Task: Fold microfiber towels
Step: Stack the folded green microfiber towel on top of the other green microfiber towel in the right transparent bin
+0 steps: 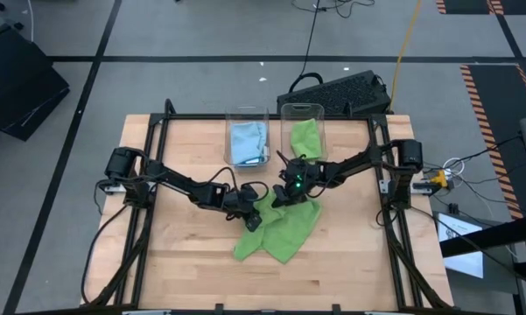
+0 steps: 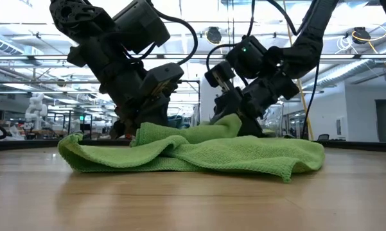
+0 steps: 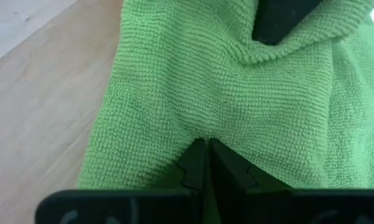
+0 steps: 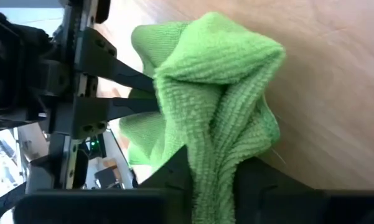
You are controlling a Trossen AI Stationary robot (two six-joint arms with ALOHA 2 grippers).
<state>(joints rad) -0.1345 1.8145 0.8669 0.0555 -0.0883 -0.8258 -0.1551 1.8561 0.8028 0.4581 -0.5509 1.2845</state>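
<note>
Crumpled lime green towel [image 1: 278, 231] — soft, light, floppy — pinched by left gripper [image 3: 206, 163] and right gripper [image 4: 213, 163], best held at corners

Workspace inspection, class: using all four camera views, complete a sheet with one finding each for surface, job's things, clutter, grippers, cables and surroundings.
Surface: wooden table, bare around the work.
Job's things: green towel lies crumpled mid-table; blue towel in the left clear bin; another green towel in the right clear bin.
Clutter: nothing seen.
Grippers: left gripper shut on the crumpled towel's edge; right gripper closing on a bunched fold of it.
Cables: black cable and yellow cable on the floor beyond the table.
Surroundings: black case behind the bins; grey floor.
</note>
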